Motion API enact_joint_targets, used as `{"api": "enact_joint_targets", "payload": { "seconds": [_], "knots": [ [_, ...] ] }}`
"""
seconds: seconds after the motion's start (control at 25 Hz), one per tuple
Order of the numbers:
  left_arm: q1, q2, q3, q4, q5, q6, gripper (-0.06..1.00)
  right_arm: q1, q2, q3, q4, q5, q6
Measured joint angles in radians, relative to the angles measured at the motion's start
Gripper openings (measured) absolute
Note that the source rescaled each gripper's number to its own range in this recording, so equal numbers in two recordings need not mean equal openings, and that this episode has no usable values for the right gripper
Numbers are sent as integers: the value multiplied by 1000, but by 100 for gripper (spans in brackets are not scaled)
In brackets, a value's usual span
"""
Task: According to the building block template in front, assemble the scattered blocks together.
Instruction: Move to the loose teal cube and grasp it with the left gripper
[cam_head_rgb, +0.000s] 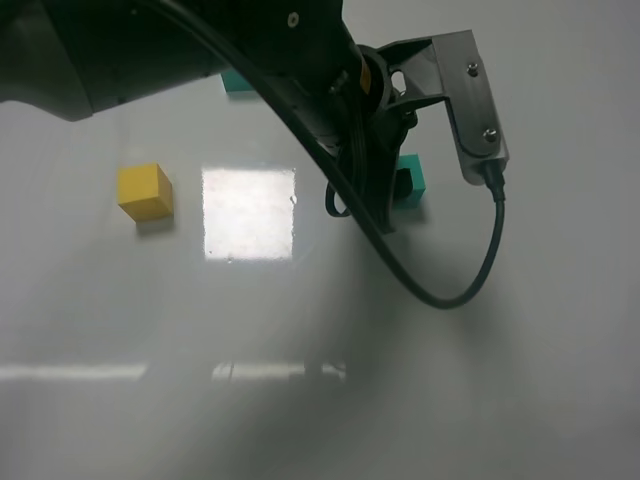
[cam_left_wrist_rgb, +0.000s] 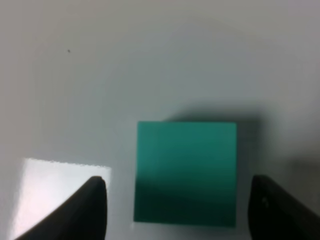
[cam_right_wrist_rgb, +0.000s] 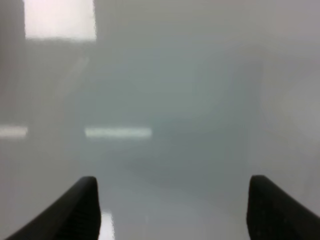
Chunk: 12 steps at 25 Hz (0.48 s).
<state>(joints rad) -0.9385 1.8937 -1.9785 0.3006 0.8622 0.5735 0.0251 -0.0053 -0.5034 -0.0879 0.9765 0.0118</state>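
Note:
The teal-green cube (cam_head_rgb: 413, 180) sits on the table right of centre. My left gripper (cam_head_rgb: 392, 200) is down at it, reaching across from the upper left. In the left wrist view the gripper (cam_left_wrist_rgb: 177, 190) is open, with the cube (cam_left_wrist_rgb: 186, 170) between its fingers (cam_left_wrist_rgb: 92, 207) and apart from both. The yellow cube (cam_head_rgb: 145, 191) sits alone at the left. Only a teal corner of the template (cam_head_rgb: 237, 82) shows at the back; the left arm hides the rest. My right gripper (cam_right_wrist_rgb: 172, 200) is open and empty over bare table; it is not in the exterior view.
The white glossy table (cam_head_rgb: 300, 330) carries a bright square light reflection (cam_head_rgb: 249, 213) between the two cubes. The left arm's cable (cam_head_rgb: 470, 280) loops out to the right of the teal-green cube.

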Motion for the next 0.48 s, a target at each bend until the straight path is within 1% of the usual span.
{"api": "enact_joint_targets", "payload": {
  "seconds": [0.28,0.48],
  "knots": [
    [11,23,0,-21,-60,1,60,0,0,0,0,0,0],
    [11,42,0,-31,-75,1,60,0,0,0,0,0,0]
  ]
}}
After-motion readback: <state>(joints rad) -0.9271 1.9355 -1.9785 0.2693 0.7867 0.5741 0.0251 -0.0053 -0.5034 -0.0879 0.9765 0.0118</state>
